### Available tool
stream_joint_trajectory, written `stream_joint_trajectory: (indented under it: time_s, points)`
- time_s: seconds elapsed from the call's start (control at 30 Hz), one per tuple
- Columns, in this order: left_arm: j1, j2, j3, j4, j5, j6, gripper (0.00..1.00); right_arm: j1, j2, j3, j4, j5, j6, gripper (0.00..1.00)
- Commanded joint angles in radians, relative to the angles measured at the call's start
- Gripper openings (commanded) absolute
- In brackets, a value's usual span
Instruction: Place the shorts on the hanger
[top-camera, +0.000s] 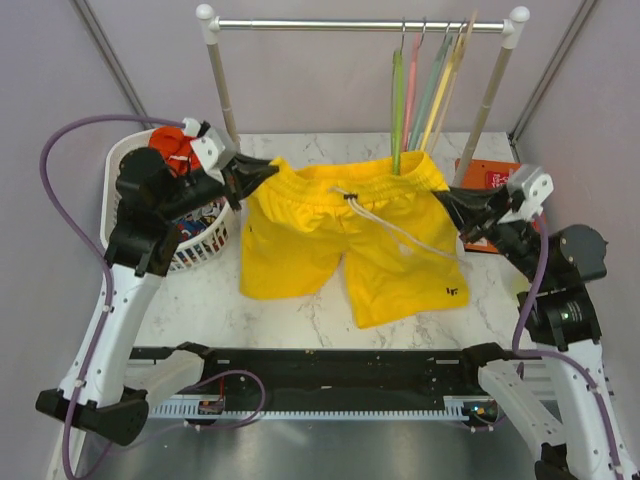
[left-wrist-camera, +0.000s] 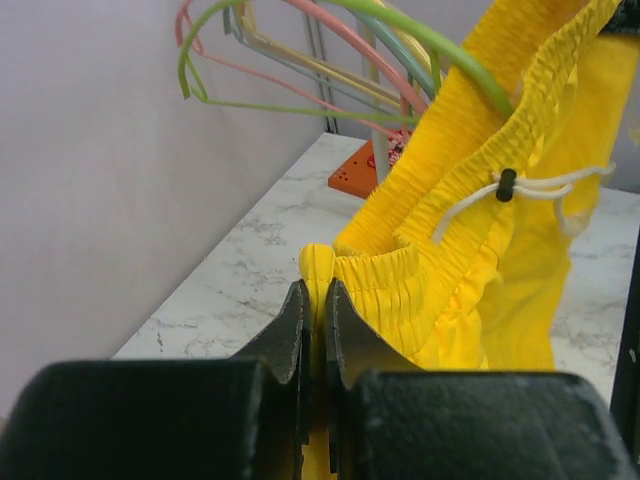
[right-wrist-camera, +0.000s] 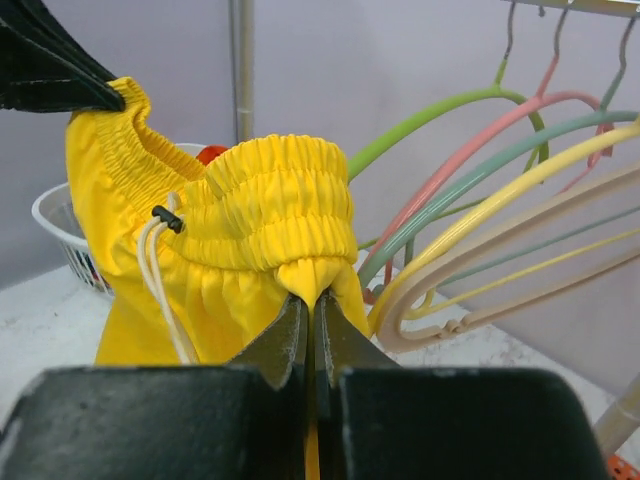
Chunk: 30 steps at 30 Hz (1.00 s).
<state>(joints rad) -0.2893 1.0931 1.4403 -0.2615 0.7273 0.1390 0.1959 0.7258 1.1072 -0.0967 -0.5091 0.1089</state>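
The bright yellow shorts (top-camera: 345, 240) hang stretched between my two grippers, the legs hanging above the marble table. My left gripper (top-camera: 268, 168) is shut on the left end of the waistband (left-wrist-camera: 318, 265). My right gripper (top-camera: 443, 198) is shut on the right end of the waistband (right-wrist-camera: 310, 285). The light green hanger (top-camera: 398, 110) hangs from the rail, and its lower part goes down inside the open waistband. It also shows in the left wrist view (left-wrist-camera: 430, 45) and in the right wrist view (right-wrist-camera: 420, 120). The white drawstring (top-camera: 395, 228) trails across the front.
A pink hanger (top-camera: 411, 85), a mint-grey one and yellow and beige ones hang on the rail (top-camera: 360, 24) beside the green one. A white basket (top-camera: 195, 235) with an orange-red garment and patterned clothes stands at the left. An orange-red flat object (top-camera: 490, 178) lies at the back right.
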Motion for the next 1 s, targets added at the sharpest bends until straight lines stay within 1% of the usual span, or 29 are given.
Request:
stream_joint_trajectory:
  time_s: [0.0,0.03,0.07,0.1,0.13,0.17,0.2,0.27,0.3,0.43,0.47,0.5,0.53,0.6,0.67,0.7,0.73,0.77,0.8,0.83,0.87,0.9,0.93,0.97]
  points:
    - [-0.001,-0.152,-0.258,-0.03,0.099,0.222,0.02,-0.001,-0.171,-0.153,-0.129,-0.184,-0.345,0.0]
    - [-0.002,-0.217,-0.323,-0.031,0.112,0.265,0.02,-0.003,-0.193,-0.197,-0.149,-0.195,-0.389,0.0]
    - [-0.004,-0.238,-0.45,-0.03,0.116,0.304,0.02,-0.003,-0.21,-0.281,-0.182,-0.198,-0.441,0.0]
    - [-0.005,-0.26,-0.504,-0.03,0.116,0.371,0.02,-0.001,-0.224,-0.32,-0.207,-0.212,-0.563,0.0]
    - [-0.007,-0.275,-0.594,-0.028,0.109,0.399,0.02,-0.001,-0.224,-0.355,-0.219,-0.218,-0.619,0.0]
    - [-0.007,-0.274,-0.627,-0.028,0.1,0.422,0.02,-0.003,-0.218,-0.418,-0.228,-0.22,-0.665,0.0]
    - [-0.007,-0.269,-0.653,-0.031,0.092,0.457,0.02,-0.003,-0.194,-0.443,-0.238,-0.224,-0.778,0.0]
    - [-0.008,-0.234,-0.702,-0.03,0.069,0.488,0.02,-0.001,-0.149,-0.493,-0.238,-0.224,-0.851,0.0]
    - [-0.01,-0.219,-0.71,-0.028,0.061,0.508,0.02,-0.003,-0.093,-0.5,-0.236,-0.227,-0.885,0.0]
    - [-0.02,-0.109,-0.716,-0.022,0.015,0.524,0.02,0.005,0.03,-0.512,-0.226,-0.215,-1.043,0.0]
    - [-0.024,-0.086,-0.709,0.01,-0.021,0.521,0.02,0.011,0.047,-0.532,-0.175,-0.188,-1.057,0.0]
    - [-0.024,-0.041,-0.704,0.048,-0.049,0.461,0.02,0.014,0.072,-0.544,-0.135,-0.171,-1.066,0.0]
    - [-0.022,-0.024,-0.692,0.111,-0.093,0.435,0.02,0.014,0.081,-0.562,-0.044,-0.152,-1.086,0.0]
    - [-0.024,-0.001,-0.687,0.155,-0.091,0.409,0.02,0.014,0.116,-0.567,0.006,-0.12,-1.124,0.0]
    - [-0.033,-0.001,-0.704,0.179,-0.075,0.424,0.02,0.013,0.132,-0.56,0.0,-0.112,-1.173,0.0]
    - [-0.04,-0.005,-0.715,0.157,-0.081,0.485,0.02,0.014,0.129,-0.56,-0.026,-0.129,-1.196,0.0]
    - [-0.048,-0.01,-0.737,0.128,-0.088,0.535,0.02,0.014,0.121,-0.564,-0.122,-0.146,-1.23,0.0]
    - [-0.062,-0.016,-0.748,0.029,-0.08,0.65,0.02,0.014,0.11,-0.569,-0.191,-0.173,-1.346,0.0]
    - [-0.068,-0.024,-0.758,-0.04,-0.065,0.718,0.06,0.017,0.083,-0.573,-0.26,-0.193,-1.403,0.0]
    - [-0.079,-0.036,-0.761,-0.112,-0.039,0.788,0.11,0.028,0.072,-0.584,-0.405,-0.215,-1.48,0.02]
    - [-0.102,-0.042,-0.761,-0.181,-0.037,0.859,0.18,0.036,0.06,-0.59,-0.472,-0.215,-1.544,0.09]
    - [-0.109,-0.045,-0.756,-0.285,-0.034,0.881,0.28,0.045,0.047,-0.593,-0.532,-0.213,-1.651,0.12]
    - [-0.116,-0.036,-0.73,-0.354,-0.008,0.905,0.32,0.059,0.046,-0.593,-0.634,-0.206,-1.687,0.15]
    - [-0.125,-0.027,-0.712,-0.411,0.004,0.937,0.36,0.063,0.049,-0.586,-0.681,-0.206,-1.713,0.19]
